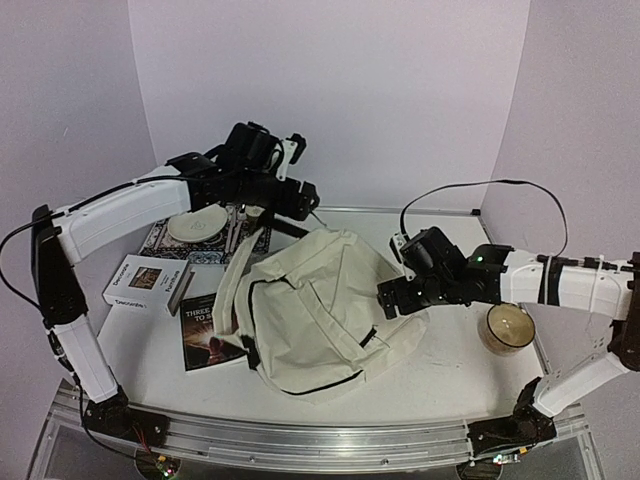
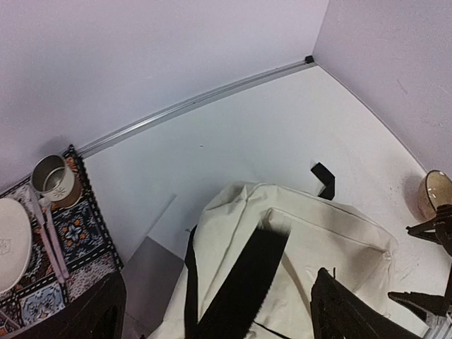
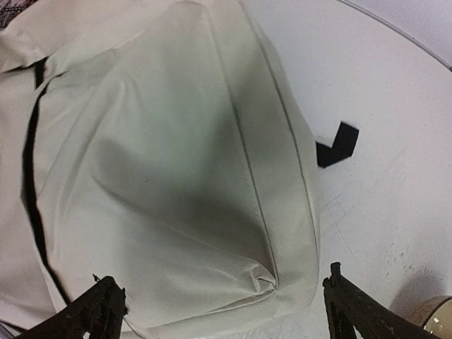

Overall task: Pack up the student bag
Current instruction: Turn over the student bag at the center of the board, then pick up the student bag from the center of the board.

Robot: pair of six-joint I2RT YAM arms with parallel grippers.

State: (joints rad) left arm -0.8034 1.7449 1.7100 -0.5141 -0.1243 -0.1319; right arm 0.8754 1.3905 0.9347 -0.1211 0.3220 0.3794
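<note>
The top external camera looks down from above the near edge over the whole table (image 1: pixel 440 370). Both wrist cameras sit close over the student bag (image 2: pixel 318 233) (left facing the far right corner), sharing what seems the same black strap end (image 3: pixel 337 145).

book (image 1: pixel 205 335): "THREE" over "TO S…", pale capitals on the dark cover; the rest is hidden under the bag (image 1: pixel 320 310)
box (image 1: pixel 140 282): a line of dark print along the white side, too small to read
cup (image 2: pixel 55 180): a small star-like sign on its wall, no letters
plate (image 2: pixel 10 244): a faint mark, not legible
</note>
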